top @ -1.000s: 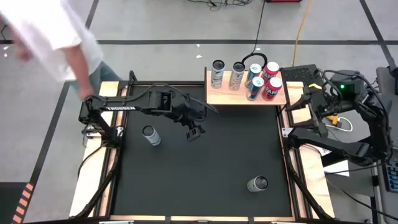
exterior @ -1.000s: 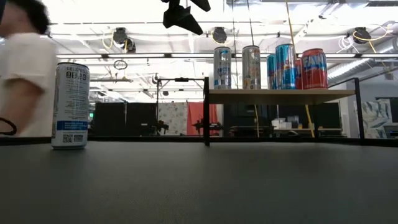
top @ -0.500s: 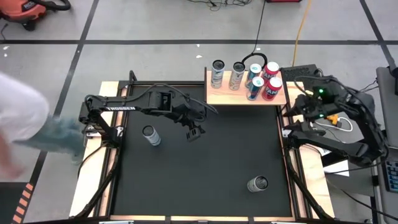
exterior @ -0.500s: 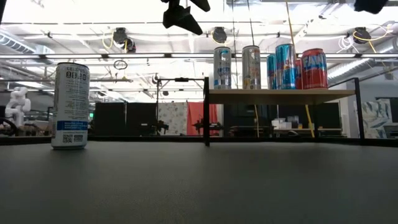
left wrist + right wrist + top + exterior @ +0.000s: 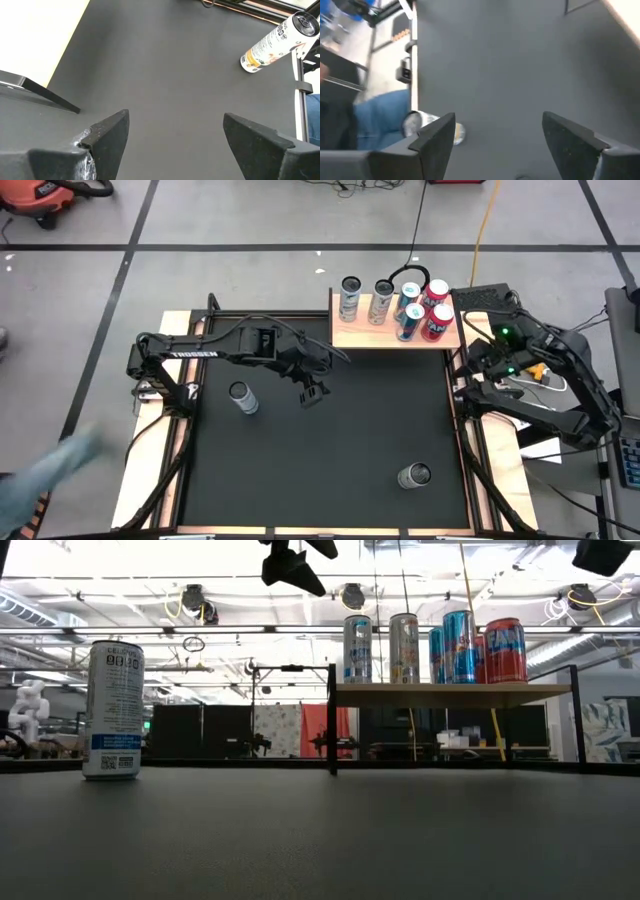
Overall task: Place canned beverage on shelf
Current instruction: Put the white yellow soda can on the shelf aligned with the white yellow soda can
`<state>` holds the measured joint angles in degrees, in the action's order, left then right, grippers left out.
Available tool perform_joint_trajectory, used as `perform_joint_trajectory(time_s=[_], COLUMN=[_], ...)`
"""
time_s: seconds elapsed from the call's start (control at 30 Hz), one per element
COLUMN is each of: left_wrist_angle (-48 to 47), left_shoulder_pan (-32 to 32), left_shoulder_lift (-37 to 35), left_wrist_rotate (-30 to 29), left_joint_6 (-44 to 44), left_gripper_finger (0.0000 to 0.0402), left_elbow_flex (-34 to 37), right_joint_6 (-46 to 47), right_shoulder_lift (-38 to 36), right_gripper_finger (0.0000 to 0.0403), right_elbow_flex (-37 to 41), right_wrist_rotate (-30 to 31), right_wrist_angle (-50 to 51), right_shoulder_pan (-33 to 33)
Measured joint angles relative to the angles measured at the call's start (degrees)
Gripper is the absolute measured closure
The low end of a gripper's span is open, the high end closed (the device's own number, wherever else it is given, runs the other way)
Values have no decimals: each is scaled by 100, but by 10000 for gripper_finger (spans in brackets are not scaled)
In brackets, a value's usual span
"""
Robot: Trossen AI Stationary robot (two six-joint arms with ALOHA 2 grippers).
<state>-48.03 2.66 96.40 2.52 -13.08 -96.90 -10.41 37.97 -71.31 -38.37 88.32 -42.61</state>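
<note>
Black matting lies under the left gripper [image 5: 313, 394], which hangs above the middle of the table mat [image 5: 340, 470] with its fingers [image 5: 107, 137] spread and nothing between them. Nearest to it, off to its own left side, a white can [image 5: 241, 397] stands upright on the mat; in the low view this can [image 5: 112, 708] shows a blue band and a small printed code. Farther from that gripper, toward the table's near right part, a second can [image 5: 414, 475] stands alone; the left wrist view shows it [image 5: 272, 42] ahead of the fingers, white with a yellow mark. Beyond the gripper, at the table's far edge, sits the shelf [image 5: 350, 333] of light wood, carrying six upright cans [image 5: 383, 301], two silver, two blue and two red. The right gripper [image 5: 483, 358] waits off the mat's right edge, just beside the shelf's right end, its fingers [image 5: 437, 135] also spread and holding nothing.
</note>
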Motion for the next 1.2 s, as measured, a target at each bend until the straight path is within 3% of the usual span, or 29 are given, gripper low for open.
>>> perform_joint_trajectory(time_s=[0.73, 0.97, 1.2], left_wrist_angle=[175, 300, 230], left_shoulder_pan=[1, 1, 0], left_shoulder_lift=[0, 0, 0], left_wrist_rotate=[0, 2, 2], left_joint_6=[-33, -264, -305], left_gripper_finger=[79, 79, 79], left_elbow_flex=[2, 2, 2], right_joint_6=[-2154, -1363, -1354], right_shoulder_lift=[410, 509, 527], right_gripper_finger=[126, 126, 126], right_elbow_flex=[-4, 131, 532], right_wrist_rotate=[336, 534, 545], right_wrist_angle=[-548, -936, -1398], right_shoulder_pan=[1953, 2194, 2596])
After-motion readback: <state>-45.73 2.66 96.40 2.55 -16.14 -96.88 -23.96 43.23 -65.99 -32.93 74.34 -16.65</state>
